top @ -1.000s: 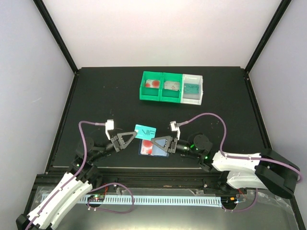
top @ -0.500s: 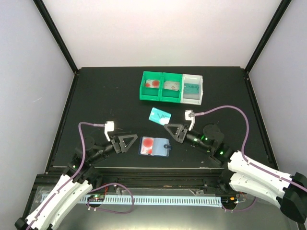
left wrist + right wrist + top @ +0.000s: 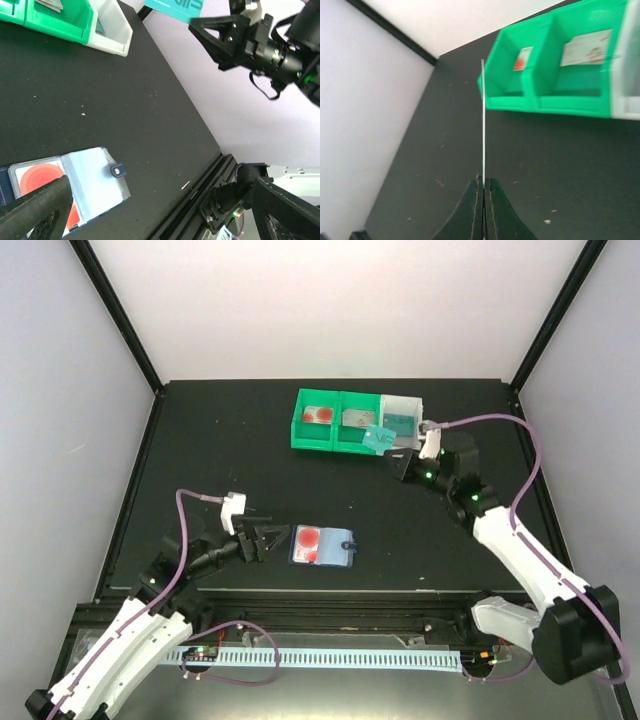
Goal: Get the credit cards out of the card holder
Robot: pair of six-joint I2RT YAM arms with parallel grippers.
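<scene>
right gripper [image 3: 393, 453]: clamped on teal card [image 3: 378, 437]; I'd level it over the white tray [image 3: 420, 430] before releasing
left gripper [image 3: 278, 540]: jaws wide, just beside card holder [image 3: 322, 545]

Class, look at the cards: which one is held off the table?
The teal card, pinched in the right gripper near the trays; the others lie inside trays or the card holder.

right gripper [image 3: 391, 451] pinches a teal card [image 3: 378, 437] by the front of the trays; left gripper [image 3: 266, 541], jaws apart, sits at nine o'clock from the card holder [image 3: 323, 546].
</scene>
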